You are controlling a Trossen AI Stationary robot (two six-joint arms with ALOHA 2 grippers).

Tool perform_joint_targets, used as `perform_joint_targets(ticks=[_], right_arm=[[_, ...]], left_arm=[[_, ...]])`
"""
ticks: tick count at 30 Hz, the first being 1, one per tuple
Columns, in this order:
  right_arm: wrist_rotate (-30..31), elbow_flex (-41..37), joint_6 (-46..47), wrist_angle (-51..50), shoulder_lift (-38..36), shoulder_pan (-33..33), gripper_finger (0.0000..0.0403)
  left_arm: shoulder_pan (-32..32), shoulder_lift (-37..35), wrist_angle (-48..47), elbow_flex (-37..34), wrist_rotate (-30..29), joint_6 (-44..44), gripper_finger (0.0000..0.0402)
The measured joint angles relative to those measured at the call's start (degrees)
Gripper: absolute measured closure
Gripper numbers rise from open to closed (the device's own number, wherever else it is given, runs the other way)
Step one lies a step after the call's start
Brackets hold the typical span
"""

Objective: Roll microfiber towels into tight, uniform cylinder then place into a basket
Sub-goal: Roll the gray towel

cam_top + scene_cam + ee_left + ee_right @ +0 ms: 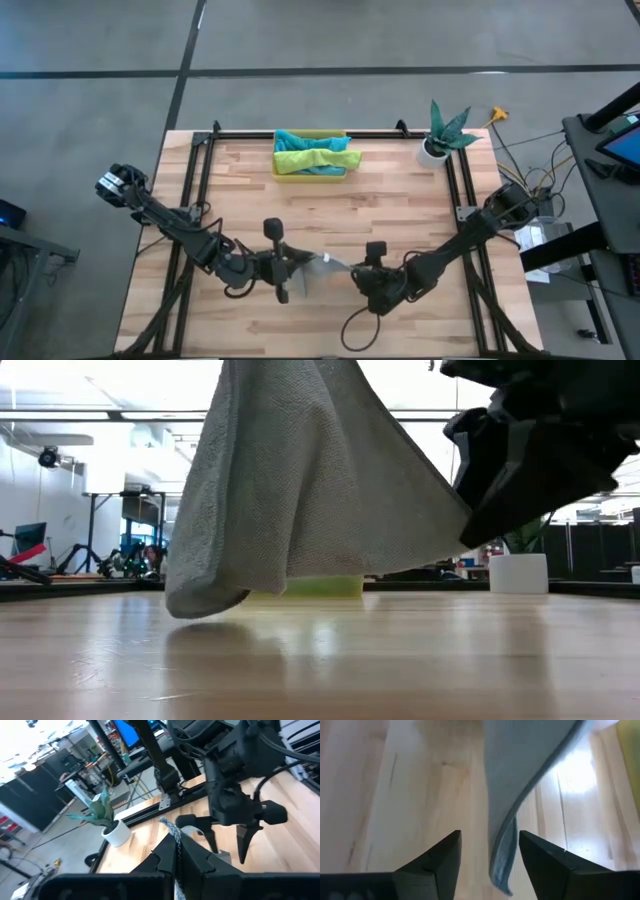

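Wooden table (400,200), grey towel (520,795) between right pincer (487,851) fingers

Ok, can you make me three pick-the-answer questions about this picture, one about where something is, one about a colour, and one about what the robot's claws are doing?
1. Where is the plant pot?
A. At the table's far right corner
B. Inside the basket
C. Between the two grippers

2. What colour is the towel hanging above the table?
A. Red
B. Grey
C. Black

3. How does the right gripper stand?
A. Shut on the basket
B. Out of sight
C. Open, with the towel's edge between its fingers

Answers:
1. A: the high view shows it beside the basket, at the far right.
2. B: the low view shows the grey towel hanging, pinched by the shut left gripper.
3. C: the right wrist view shows both fingers apart around the cloth.
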Motion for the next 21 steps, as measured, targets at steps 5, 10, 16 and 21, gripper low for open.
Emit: perform_joint_targets(ticks=[5, 10, 16, 21], right_arm=[[-0.77, -0.25, -3.29, -0.11, 0.98, -0.17, 0.0242], [-0.83, -0.61, -5.99, -0.72, 1.08, -0.13, 0.0283], [-0.76, -0.67, -6.07, -1.06, 1.08, -0.15, 0.0322], [-0.76, -0.67, -6.59, -1.04, 1.08, -0.15, 0.0345]], left_arm=[[-0.92, -0.44, 0.02, -0.11, -1.95, 0.15, 0.0402], [-1.36, -1.18, -0.05, -0.64, -2.0, 0.13, 0.0402], [-1.44, -1.49, -0.54, -0.71, -2.0, 0.09, 0.0402], [-1.44, -1.49, -0.96, -0.79, -2.19, -0.07, 0.0402]])
